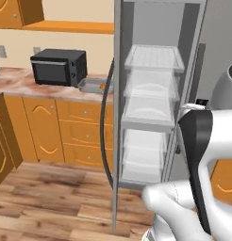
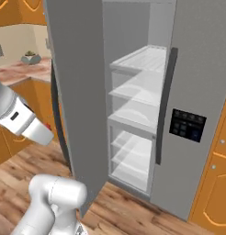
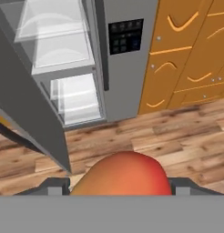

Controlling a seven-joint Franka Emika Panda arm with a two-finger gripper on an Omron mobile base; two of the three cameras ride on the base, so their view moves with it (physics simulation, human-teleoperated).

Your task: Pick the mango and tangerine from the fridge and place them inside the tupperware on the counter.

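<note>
Red-orange mango (image 3: 125,175) sits pinched in your gripper (image 3: 119,184), clear of the open fridge (image 3: 82,68), ready for the tupperware (image 1: 93,85).

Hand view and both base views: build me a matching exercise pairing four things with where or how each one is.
Things:
1. red-orange and yellow roundish mango
2. black box-shaped microwave oven
3. shallow grey rectangular tupperware
4. tall grey fridge door

Places or states:
A. swung open
B. low on the pinkish marbled counter, right at the fridge door's edge
C. between the tips of the claw
D. standing on the counter, its own door shut

Pairs: 1-C, 2-D, 3-B, 4-A
</note>
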